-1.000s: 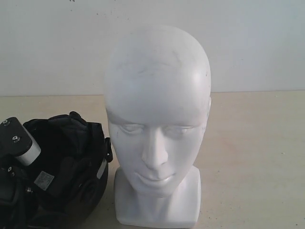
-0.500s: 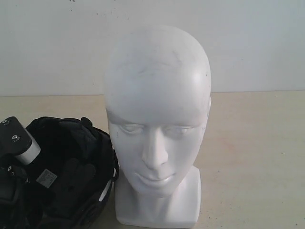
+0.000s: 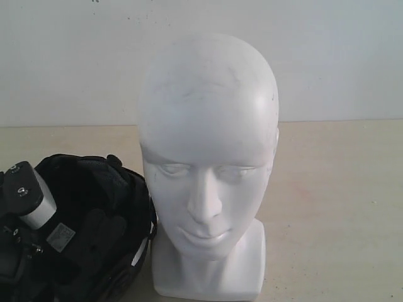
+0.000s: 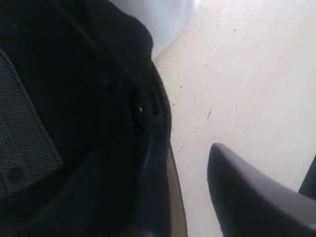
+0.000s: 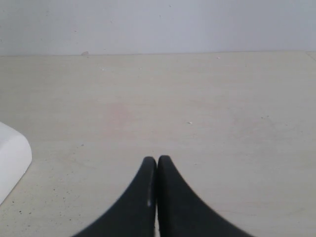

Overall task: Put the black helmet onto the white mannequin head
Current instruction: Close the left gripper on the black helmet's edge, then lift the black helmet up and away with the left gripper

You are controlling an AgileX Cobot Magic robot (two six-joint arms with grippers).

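Black helmet (image 3: 94, 220) lies lining-up on the table (image 3: 340, 189), just beside the bare white mannequin head (image 3: 208, 157).
Left gripper (image 4: 163, 148) shows one finger (image 4: 247, 197) outside the rim, grip unclear; right gripper (image 5: 157, 160) clenched, empty. Lining label (image 3: 60, 236) unreadable.

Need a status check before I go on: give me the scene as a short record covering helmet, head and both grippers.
helmet: on the table, left of the head in the exterior view, opening up, padding showing
head: upright, bare, facing the exterior camera
left finger: outside the helmet rim, table showing between; other finger hidden, grip unclear
right gripper: shut, holding nothing, over the table
task: helmet not yet on head
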